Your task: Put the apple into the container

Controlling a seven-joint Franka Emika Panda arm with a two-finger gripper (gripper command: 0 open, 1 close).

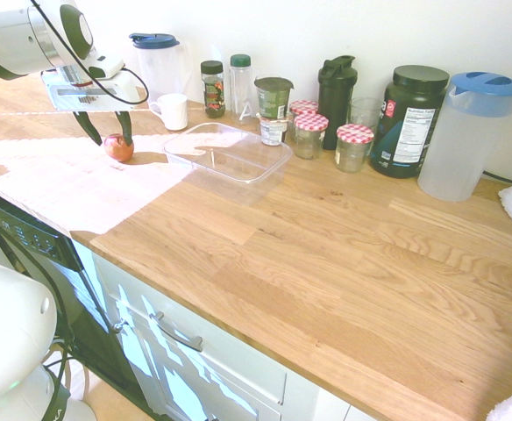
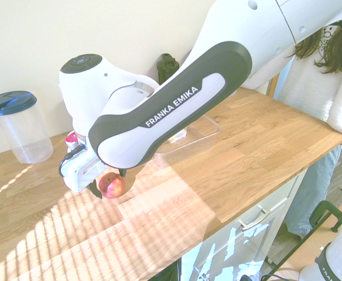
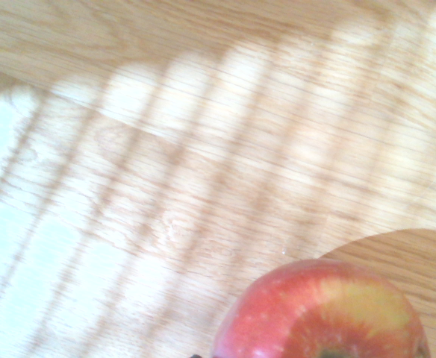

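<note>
Open claw astride the apple

The small round red apple with yellowish patches (image 1: pixel 118 148) sits on the light wooden surface (image 1: pixel 265 254), between the dark fingers of the claw (image 1: pixel 105 132); its skin is glossy, with a yellow patch near the stem hollow. Beside the claw, on the side toward the jars, lies the wide, shallow, clear plastic rectangular container (image 1: pixel 228 158) with rounded corners; the apple is outside it. Behind the claw stands a white mug (image 1: pixel 170 111). The claw is spread wide, its fingers reaching down around the apple; whether they touch it I cannot tell.
</note>
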